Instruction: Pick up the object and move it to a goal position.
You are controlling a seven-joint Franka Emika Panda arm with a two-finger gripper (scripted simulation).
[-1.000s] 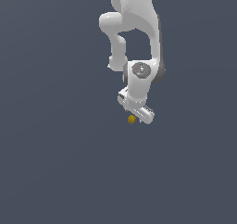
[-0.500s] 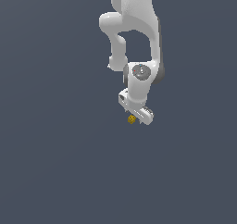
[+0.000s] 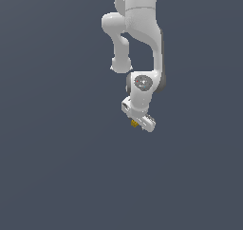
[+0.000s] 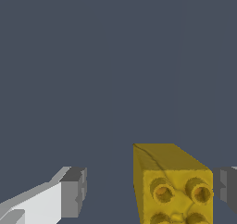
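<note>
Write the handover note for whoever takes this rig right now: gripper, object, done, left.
Gripper: open, fingers either side of the object, one pad clearly apart from it, the other close beside it. Contact on that side cannot be told.
Object: a yellow studded block, sitting between the fingers; in the exterior view it shows as a small yellow speck just under the gripper.
Done: arm is lowered over the object and the fingers straddle it.
Left: close on the block, lift, carry to the goal. No goal marker shows in either view, so its place cannot be told from here.
</note>
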